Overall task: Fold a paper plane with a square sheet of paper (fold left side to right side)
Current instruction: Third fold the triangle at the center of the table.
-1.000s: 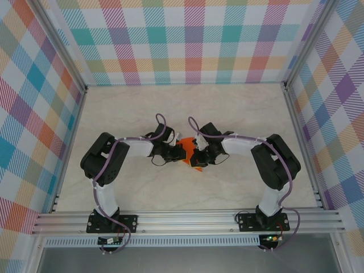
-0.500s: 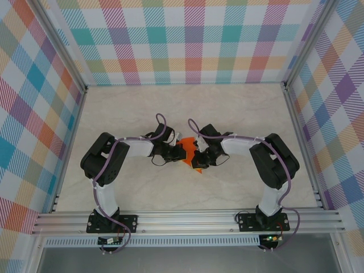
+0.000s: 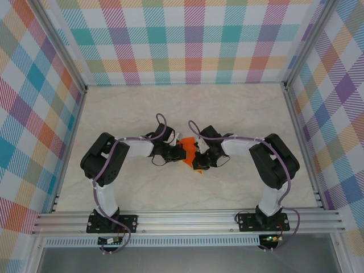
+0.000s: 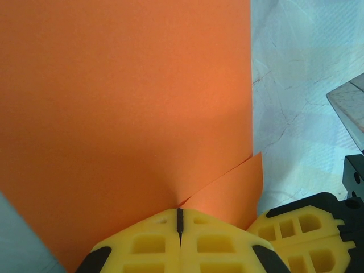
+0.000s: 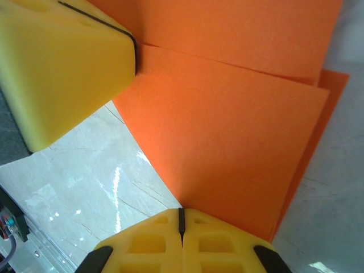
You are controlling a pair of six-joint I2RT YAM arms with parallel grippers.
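The square sheet of paper (image 3: 185, 143) is bright orange and lies folded in layers on the table between my two grippers. In the left wrist view the paper (image 4: 125, 96) shows a flap edge running out from the tip of my left gripper (image 4: 180, 211), which is shut with its tip on the sheet. My right gripper (image 5: 181, 211) is shut too, its tip pressed on the near edge of the upper layer (image 5: 227, 142). The two grippers meet over the sheet, left gripper (image 3: 177, 153) beside right gripper (image 3: 197, 158). No paper plane shape shows.
The marble-look table (image 3: 170, 108) is fenced by aluminium rails (image 3: 187, 219) and checked walls. The right gripper's yellow fingers (image 4: 298, 227) sit close at the left wrist view's lower right. The left gripper's fingers (image 5: 62, 74) show in the right wrist view.
My right gripper has slid slightly toward the front over the paper, covering more of its near corner. The left arm has hardly moved.
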